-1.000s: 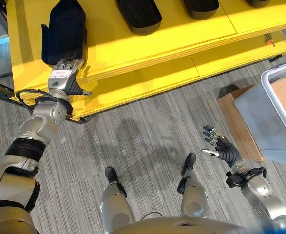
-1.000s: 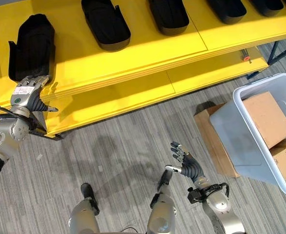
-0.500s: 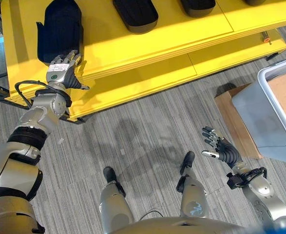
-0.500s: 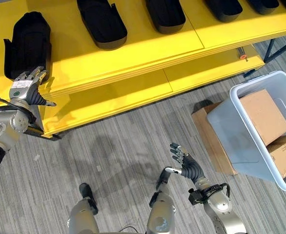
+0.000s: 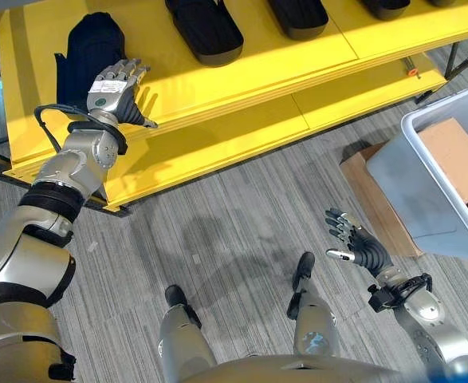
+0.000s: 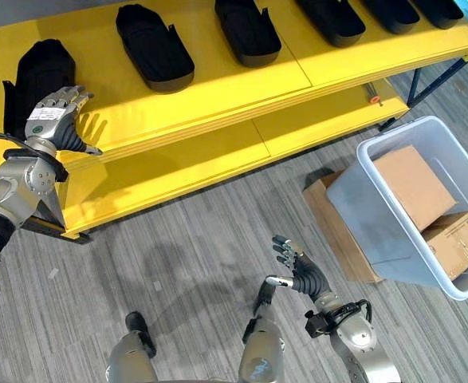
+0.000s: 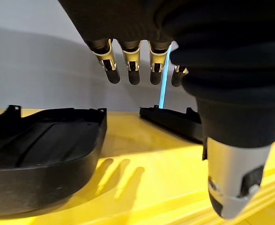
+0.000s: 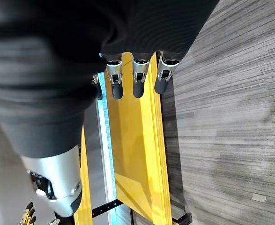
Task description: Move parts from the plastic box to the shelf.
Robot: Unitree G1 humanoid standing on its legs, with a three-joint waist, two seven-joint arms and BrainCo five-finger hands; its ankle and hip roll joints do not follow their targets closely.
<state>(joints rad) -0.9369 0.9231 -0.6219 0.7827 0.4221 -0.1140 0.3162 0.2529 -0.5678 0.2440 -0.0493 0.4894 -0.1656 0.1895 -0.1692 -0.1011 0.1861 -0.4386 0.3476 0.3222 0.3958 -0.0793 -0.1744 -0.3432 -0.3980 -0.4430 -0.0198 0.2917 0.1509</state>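
Lifted off the black part (image 6: 33, 80) it was resting against a second ago, the left hand (image 6: 57, 116) now hangs over the front of the yellow shelf (image 6: 218, 88) just beside that part, its fingers (image 7: 131, 65) straight and spread, holding nothing. That part lies at the left end of the shelf's top board, near the left edge. In the left wrist view its dark curved wall sits just beside the hand's shadow on the yellow board, apart from the fingers.

More black parts lie in a row along the same board: a second part (image 6: 154, 54) next to the first, a third part (image 6: 247, 30) past it, and others toward the right end, cut off by the frame. A lower yellow board (image 6: 241, 148) juts out below the top one toward the robot.

High over the grey striped floor (image 6: 178, 239), well apart from the shelf, the right hand (image 6: 301, 274) is held palm inward, thumb up, with its fingers loosely spread and empty; it sits much where it did before.

At the right, the pale plastic box (image 6: 393, 231) stands on top of a cardboard carton (image 6: 336, 227). Inside the box lie two cardboard cartons (image 6: 413, 183), one large and one smaller by the right rim.
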